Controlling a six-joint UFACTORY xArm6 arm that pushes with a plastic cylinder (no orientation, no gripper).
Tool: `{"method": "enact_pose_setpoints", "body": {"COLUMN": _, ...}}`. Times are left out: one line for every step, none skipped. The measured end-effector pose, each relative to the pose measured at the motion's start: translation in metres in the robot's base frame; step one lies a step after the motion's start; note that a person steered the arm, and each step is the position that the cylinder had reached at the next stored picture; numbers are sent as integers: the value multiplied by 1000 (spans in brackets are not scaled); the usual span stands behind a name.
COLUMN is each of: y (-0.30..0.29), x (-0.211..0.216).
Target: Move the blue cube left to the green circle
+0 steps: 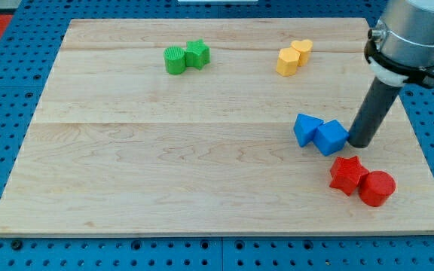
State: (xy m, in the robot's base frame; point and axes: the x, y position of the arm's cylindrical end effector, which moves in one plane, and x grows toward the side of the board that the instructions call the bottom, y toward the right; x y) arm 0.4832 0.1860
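Note:
The blue cube point(331, 138) lies right of the board's middle, touching a second blue block point(306, 129), wedge-like, on its left. My tip point(361, 144) stands just to the right of the blue cube, touching or nearly touching it. The green circle point(175, 60), a ribbed cylinder, sits near the view's top, left of centre, with a green star point(197, 53) touching its right side. The green circle is far up and left of the blue cube.
A yellow pentagon-like block point(286, 62) and a yellow heart point(301, 50) sit together at the top right. A red star point(348, 174) and a red cylinder point(376, 188) lie below my tip, near the board's point(126, 165) right bottom corner.

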Motion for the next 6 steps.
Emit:
{"method": "enact_pose_setpoints", "body": {"y": -73, "x": -2}}
{"method": "enact_pose_setpoints", "body": {"y": -124, "x": -11}}
{"method": "enact_pose_setpoints", "body": {"y": -101, "x": -8}}
{"method": "enact_pose_setpoints", "body": {"y": -100, "x": 14}}
{"method": "enact_pose_setpoints", "body": {"y": -149, "x": 3}}
{"method": "enact_pose_setpoints", "body": {"y": -197, "x": -29}}
